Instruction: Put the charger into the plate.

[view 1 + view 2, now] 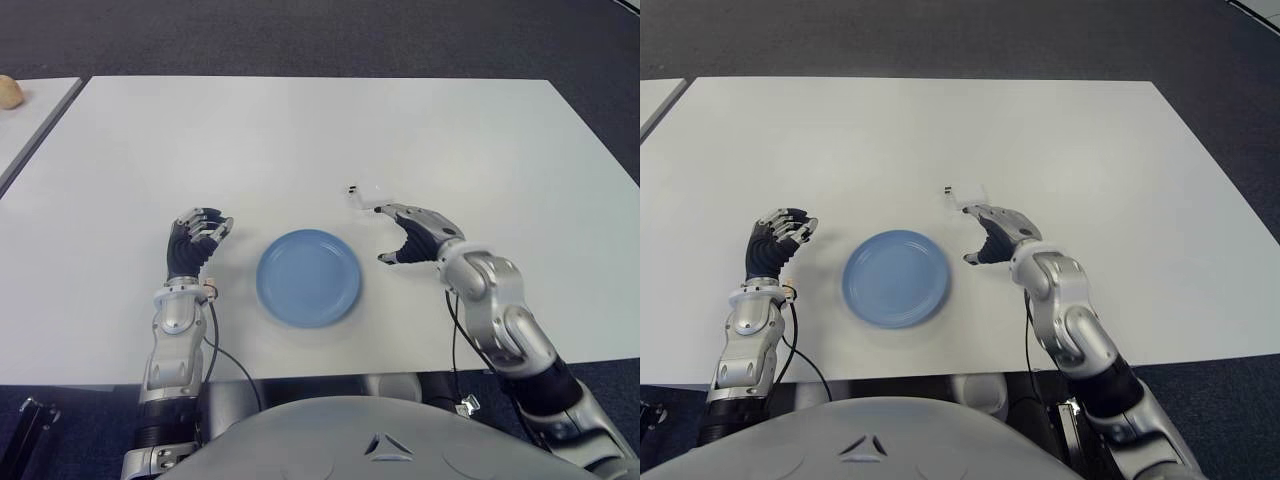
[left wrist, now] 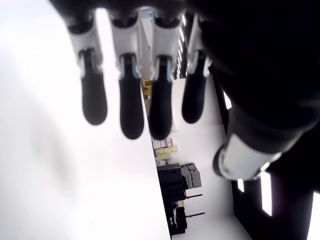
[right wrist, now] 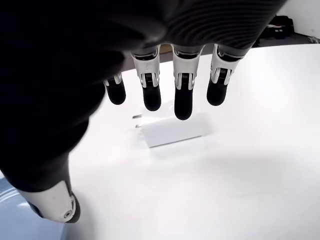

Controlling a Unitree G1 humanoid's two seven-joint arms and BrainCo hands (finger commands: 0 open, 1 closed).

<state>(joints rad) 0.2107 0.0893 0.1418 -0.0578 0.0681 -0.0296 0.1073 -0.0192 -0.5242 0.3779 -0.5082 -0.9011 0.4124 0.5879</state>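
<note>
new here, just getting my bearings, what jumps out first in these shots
The blue plate sits empty near the front of the white table, between the two hands. The right hand hovers open over a small white charger lying behind the plate, toward its right, not yet grasped. The left hand shows left of the plate, holding nothing.

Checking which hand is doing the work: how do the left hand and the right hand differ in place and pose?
The right hand reaches over the white charger, fingers spread just above it; the left hand shows left of the blue plate, near nothing. The right hand's fingers point toward the charger; the left hand's fingers are loosely bent upward. Both hold nothing, and both show over the white table.
</note>
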